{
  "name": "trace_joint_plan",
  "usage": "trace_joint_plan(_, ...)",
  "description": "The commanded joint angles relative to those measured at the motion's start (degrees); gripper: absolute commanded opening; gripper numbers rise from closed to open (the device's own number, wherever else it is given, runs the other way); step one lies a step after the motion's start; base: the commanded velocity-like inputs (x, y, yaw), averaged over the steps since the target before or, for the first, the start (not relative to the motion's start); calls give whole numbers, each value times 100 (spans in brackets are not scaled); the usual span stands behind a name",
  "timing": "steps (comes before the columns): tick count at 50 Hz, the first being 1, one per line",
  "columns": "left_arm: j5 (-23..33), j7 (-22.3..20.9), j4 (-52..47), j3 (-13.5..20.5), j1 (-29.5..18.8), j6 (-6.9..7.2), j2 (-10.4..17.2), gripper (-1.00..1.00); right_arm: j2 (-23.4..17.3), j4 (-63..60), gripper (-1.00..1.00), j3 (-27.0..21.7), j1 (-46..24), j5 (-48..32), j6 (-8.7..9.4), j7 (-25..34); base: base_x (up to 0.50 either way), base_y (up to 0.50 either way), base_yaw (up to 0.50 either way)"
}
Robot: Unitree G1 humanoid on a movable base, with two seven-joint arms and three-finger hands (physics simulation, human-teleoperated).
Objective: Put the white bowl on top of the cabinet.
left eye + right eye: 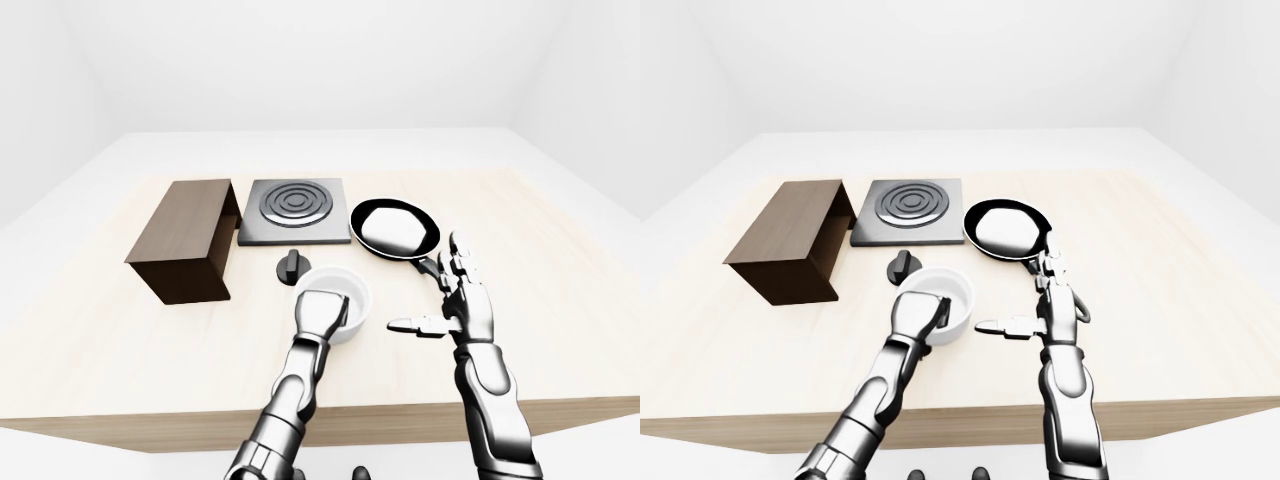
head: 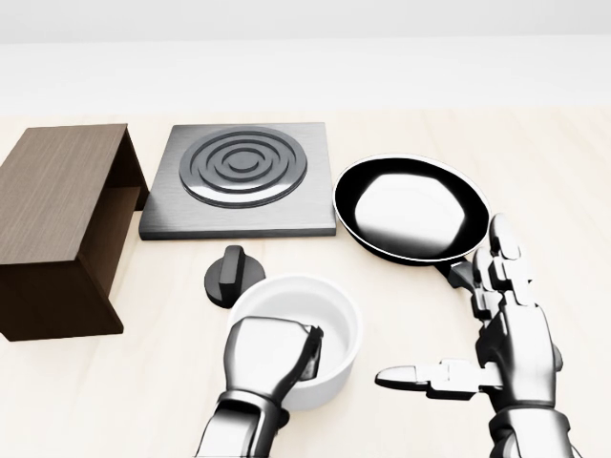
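The white bowl [image 2: 332, 322] stands on the wooden table, at the lower middle of the head view. My left hand [image 2: 304, 353] is at the bowl's near rim. Its fingers curl over the rim into the bowl and close on it. The dark brown cabinet [image 2: 57, 191] lies at the left, its open side facing right and its flat top bare. My right hand [image 2: 477, 329] is open with fingers spread, to the right of the bowl and apart from it, beside the pan's handle.
A grey stove plate [image 2: 239, 181] with ring burner lies right of the cabinet. A black knob [image 2: 232, 275] sits just above-left of the bowl. A black frying pan [image 2: 410, 210] lies at the right. The table's near edge [image 1: 400, 415] shows in the left-eye view.
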Motion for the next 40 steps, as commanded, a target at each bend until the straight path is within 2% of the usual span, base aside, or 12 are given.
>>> trace_joint_plan(1,330,-528,-477,133,-252,0,57,-100,11,-4,100,30,11,-22,2,6,0,0,0)
trace_joint_plan(13,693,-995,-1090,144,-165,0,39,-100,16,57,100,65,27,-45,-57,7,0,0,0)
trace_joint_plan(21,1036,-1511,-1583,193,-187,0,48,-100,20,108,100,85,21,-70,-98,-4,0,0,0)
trace_joint_plan(29,1489,-2264,-2343,258,-164,0,76,-100,21,107,100,84,36,-72,-115,4,0,0,0)
trace_joint_plan(40,1933,-3551,-3356,696,-573,0,187,-100,37,93,100,133,83,-116,-150,0,0,0,0)
